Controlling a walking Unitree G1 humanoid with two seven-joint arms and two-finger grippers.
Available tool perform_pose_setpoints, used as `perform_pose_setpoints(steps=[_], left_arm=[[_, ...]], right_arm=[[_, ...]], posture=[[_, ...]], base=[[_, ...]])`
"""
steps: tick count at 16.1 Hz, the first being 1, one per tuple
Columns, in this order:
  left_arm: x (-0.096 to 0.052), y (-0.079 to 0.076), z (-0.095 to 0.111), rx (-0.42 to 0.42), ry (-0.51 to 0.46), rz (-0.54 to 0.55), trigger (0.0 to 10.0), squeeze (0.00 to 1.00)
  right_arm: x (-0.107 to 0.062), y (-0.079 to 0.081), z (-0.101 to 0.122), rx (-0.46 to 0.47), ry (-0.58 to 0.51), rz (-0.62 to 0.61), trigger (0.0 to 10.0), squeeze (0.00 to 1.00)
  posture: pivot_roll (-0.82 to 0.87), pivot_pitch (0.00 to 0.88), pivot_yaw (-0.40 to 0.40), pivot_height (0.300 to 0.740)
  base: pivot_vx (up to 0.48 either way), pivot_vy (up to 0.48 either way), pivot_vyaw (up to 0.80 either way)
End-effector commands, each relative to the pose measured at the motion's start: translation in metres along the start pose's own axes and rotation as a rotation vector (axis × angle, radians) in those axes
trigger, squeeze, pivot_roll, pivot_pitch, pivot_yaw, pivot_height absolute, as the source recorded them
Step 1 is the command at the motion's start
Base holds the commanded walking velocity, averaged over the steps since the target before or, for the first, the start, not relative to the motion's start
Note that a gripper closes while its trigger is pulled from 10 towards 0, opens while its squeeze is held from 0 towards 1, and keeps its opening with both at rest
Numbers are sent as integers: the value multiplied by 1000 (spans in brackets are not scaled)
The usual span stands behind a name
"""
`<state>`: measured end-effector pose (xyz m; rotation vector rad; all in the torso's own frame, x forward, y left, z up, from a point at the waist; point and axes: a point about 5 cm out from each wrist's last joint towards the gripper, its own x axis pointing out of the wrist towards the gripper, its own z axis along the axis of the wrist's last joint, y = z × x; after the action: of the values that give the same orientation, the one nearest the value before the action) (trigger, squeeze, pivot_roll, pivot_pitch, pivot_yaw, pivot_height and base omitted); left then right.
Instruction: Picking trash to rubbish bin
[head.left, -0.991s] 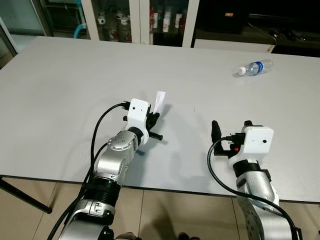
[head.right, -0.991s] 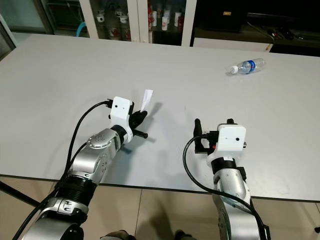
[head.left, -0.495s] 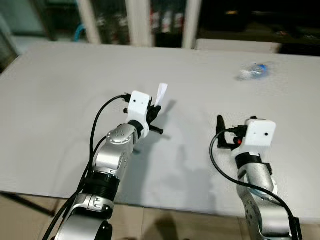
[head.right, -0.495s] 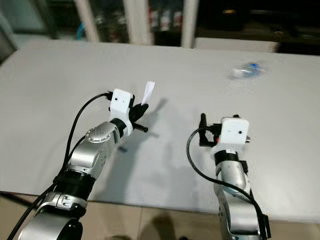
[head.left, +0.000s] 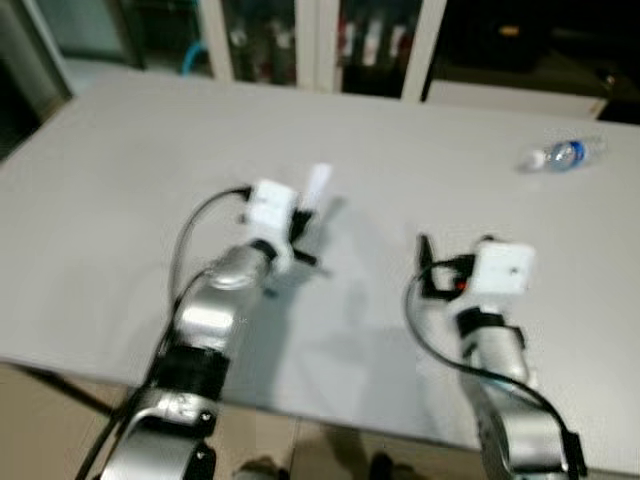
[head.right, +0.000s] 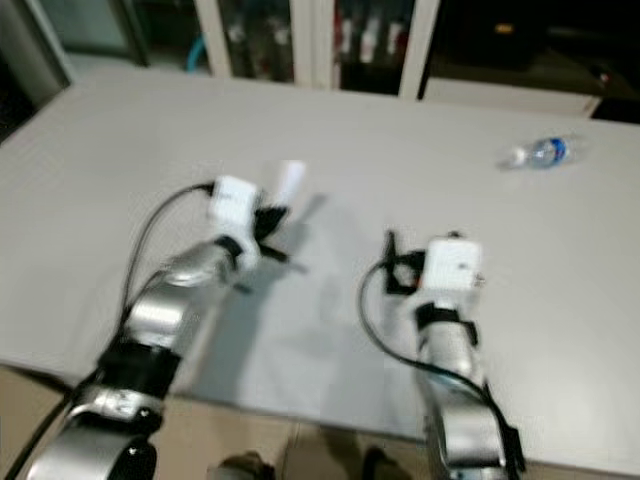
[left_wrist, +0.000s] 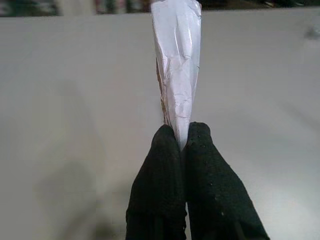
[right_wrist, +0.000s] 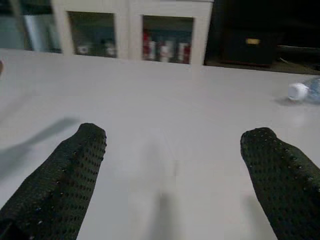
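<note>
In the left eye view (blurred), the left tool (head.left: 305, 215) is raised above the pale grey matte surface (head.left: 120, 180), its black fingers pinched shut on a white scrap of paper (head.left: 318, 184) that stands up just beyond its tip. The right tool (head.left: 452, 262) hangs over the surface nearer the robot's edge, well apart from the left tool, with one black finger showing beside its white camera block. A clear plastic bottle (head.left: 560, 155) with a blue label lies on its side far ahead of the right tool and off to its right. In the right eye view the same layout shows, with glass-fronted cabinets (head.right: 320, 40) past the far edge of the surface. In the left wrist view the two fingers (left_wrist: 160, 180) (dimpled black rubber) are pressed together with no gap, clamping the lower end of the paper, a crinkled, glossy white strip that widens away from the fingertips and has a thin brownish edge. In the right wrist view the tool's fingers (right_wrist: 65, 175) stand wide apart, holding nothing, smooth surface between them; the bottle's white cap (right_wrist: 298, 91) lies far ahead, beyond the other finger.
</note>
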<state>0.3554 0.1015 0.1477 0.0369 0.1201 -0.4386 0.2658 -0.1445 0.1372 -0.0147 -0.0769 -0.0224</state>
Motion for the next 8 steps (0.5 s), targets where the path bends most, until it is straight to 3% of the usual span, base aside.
perform_pose_setpoints(steps=[1,5,8], left_arm=[[1,-7,2,-8,-5,-18,10000,0],[1,-10,0,-6,7,1,10000,0],[2,-6,4,11,-9,80,10000,0]], right_arm=[[0,-2,3,-22,-24,4,10000,0],[-1,3,4,-21,-29,39,10000,0],[-3,4,4,-24,-36,56,10000,0]], posture=[[250,116,16,740],[249,112,10,740],[244,107,8,740]], base=[[0,0,800],[0,0,800],[0,0,800]])
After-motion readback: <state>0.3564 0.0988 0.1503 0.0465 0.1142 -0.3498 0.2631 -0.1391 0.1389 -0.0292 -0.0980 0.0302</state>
